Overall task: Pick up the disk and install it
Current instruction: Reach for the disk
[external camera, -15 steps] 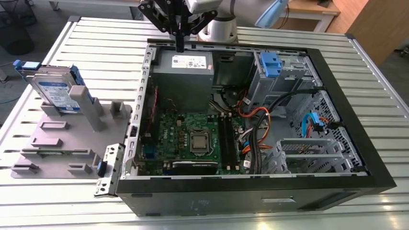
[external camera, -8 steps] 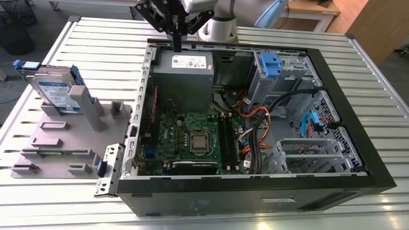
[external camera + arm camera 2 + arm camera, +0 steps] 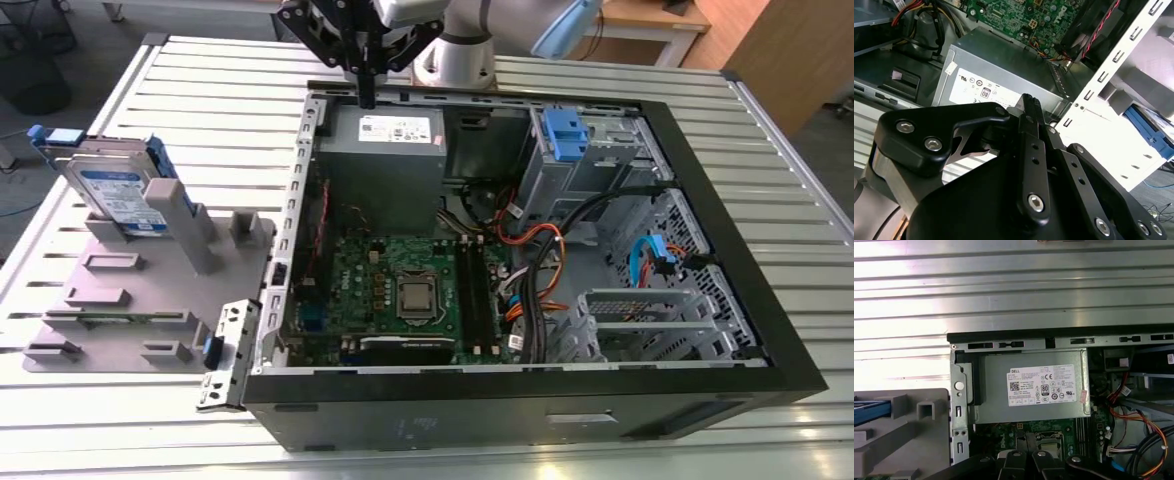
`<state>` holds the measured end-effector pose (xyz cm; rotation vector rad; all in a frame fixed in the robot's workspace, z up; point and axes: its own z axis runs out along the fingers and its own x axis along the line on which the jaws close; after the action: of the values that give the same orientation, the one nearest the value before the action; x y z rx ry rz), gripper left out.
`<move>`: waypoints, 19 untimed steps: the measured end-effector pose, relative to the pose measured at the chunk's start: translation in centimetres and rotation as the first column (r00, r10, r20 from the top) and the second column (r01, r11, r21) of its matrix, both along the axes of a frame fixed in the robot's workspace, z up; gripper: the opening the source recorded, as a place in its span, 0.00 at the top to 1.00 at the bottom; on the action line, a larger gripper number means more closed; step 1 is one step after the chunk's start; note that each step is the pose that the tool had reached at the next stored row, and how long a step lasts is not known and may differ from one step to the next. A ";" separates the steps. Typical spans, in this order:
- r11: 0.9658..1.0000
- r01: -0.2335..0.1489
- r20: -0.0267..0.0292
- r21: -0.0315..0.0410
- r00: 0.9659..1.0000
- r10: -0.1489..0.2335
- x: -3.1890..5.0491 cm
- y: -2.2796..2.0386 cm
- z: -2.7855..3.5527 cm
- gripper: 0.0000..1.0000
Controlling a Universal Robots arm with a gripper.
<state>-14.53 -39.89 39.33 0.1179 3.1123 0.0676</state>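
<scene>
Overhead, gripper (image 3: 363,100) above case rim (image 3: 534,99); disk (image 3: 118,195) well apart.

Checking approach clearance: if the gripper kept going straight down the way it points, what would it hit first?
Probably the power supply, close to its edge by the case wall. The gripper hangs over that edge, so it could catch the wall instead; depth is unclear.

The flat silver metal disk (image 3: 120,195) with blue plastic rails is looking smooth; the ribbed silver metal table (image 3: 200,80) is shining glossily.
</scene>
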 end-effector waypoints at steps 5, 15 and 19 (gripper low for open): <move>1.000 0.000 0.000 0.000 1.000 0.000 -0.07 0.00 0.00 0.89; 1.000 0.000 0.000 0.000 1.000 0.000 -0.86 0.00 0.00 0.89; 1.000 0.000 0.000 0.000 1.000 0.000 -1.27 0.00 0.00 0.89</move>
<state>-15.80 -39.89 39.33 0.1179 3.1122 0.0677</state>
